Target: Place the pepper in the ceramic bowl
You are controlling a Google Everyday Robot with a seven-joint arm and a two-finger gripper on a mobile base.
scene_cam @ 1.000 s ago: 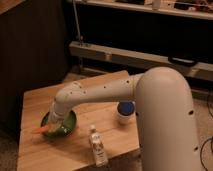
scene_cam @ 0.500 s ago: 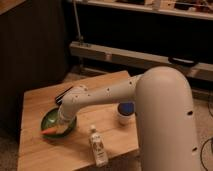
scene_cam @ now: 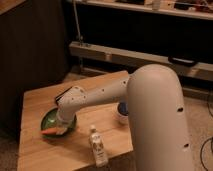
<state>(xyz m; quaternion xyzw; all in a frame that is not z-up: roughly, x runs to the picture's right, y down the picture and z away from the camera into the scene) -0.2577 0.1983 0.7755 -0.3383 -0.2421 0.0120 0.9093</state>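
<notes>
The green ceramic bowl [scene_cam: 51,118] sits on the left part of the wooden table [scene_cam: 42,97]. The orange pepper [scene_cam: 49,131] lies at the bowl's front rim, pointing left. My gripper [scene_cam: 62,128] is down in the bowl at the pepper's right end, at the end of the white arm [scene_cam: 95,97] that reaches in from the right. The arm's wrist covers the bowl's right side.
A clear plastic bottle [scene_cam: 97,147] stands near the table's front edge, right of the green bowl. A small blue-and-white bowl [scene_cam: 122,112] sits by the table's right edge, partly behind the arm's big white body. Dark shelving stands behind the table.
The pepper was at the bowl's left rim a second ago. It now lies lower, at the bowl's front rim. The wrist has shifted slightly over the bowl.
</notes>
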